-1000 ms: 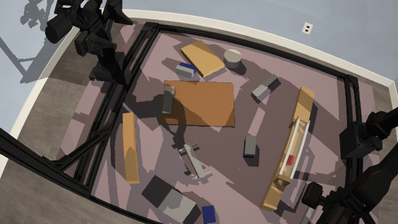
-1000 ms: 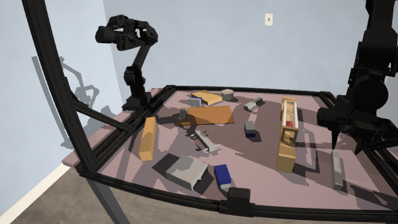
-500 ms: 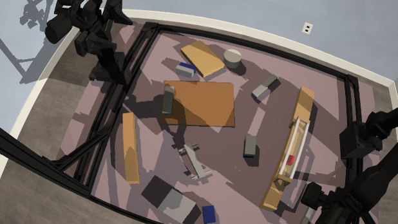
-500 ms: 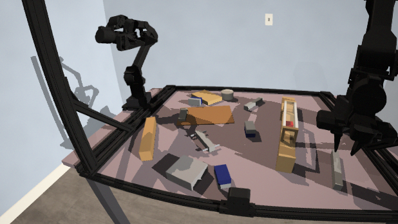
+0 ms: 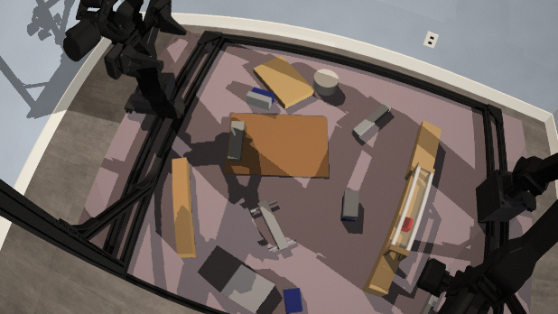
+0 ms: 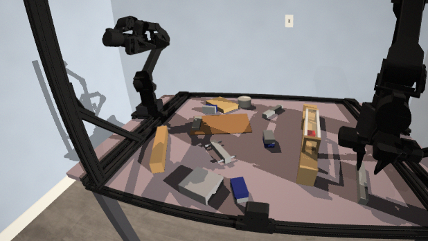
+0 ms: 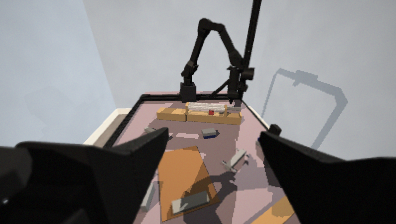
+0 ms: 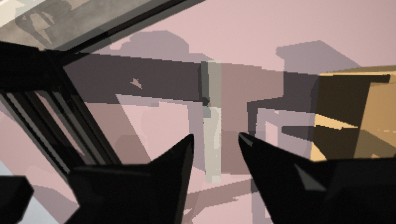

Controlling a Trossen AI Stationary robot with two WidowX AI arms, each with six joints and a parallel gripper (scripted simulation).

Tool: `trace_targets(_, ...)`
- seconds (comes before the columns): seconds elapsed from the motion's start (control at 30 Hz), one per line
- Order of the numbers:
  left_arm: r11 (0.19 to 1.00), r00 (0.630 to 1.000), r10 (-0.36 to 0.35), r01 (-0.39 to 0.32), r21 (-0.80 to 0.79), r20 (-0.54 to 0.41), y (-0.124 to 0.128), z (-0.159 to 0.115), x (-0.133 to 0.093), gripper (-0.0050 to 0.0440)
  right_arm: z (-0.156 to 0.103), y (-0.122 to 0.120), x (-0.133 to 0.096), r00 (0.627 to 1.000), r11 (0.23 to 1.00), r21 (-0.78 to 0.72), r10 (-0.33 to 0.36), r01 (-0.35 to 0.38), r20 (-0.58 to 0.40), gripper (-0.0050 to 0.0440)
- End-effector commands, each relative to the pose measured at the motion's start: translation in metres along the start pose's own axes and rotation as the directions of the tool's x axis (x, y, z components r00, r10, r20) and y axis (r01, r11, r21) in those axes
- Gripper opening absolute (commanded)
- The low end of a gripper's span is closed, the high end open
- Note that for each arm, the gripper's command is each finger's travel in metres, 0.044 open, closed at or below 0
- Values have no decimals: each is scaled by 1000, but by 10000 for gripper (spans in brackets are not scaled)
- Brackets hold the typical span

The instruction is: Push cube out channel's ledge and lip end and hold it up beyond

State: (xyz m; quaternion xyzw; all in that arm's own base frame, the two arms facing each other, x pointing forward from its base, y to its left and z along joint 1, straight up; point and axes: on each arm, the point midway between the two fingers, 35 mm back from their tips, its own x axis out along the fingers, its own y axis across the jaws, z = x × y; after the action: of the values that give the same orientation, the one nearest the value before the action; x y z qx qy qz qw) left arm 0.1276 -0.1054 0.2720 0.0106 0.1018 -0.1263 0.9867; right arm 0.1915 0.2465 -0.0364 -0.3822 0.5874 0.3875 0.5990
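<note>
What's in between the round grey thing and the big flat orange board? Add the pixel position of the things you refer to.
In the top view, a corner of the tan block (image 5: 285,83) (image 6: 222,104) pokes between the round grey thing (image 5: 326,81) (image 6: 244,102) and the orange board (image 5: 289,144) (image 6: 225,123).
</note>
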Motion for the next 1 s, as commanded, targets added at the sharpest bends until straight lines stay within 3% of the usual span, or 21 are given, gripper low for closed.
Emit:
trace_targets(0.0,1000,1000,0,0,0,2,0,0,0,400,-4,1,9,1000,1000,3,3,-3,-18,200)
trace_targets(0.7,1000,1000,0,0,0,2,0,0,0,400,-6,1,39,1000,1000,3,3,-3,-18,200)
trace_targets(0.97,1000,1000,0,0,0,2,0,0,0,400,-6,1,40,1000,1000,3,3,-3,-18,200)
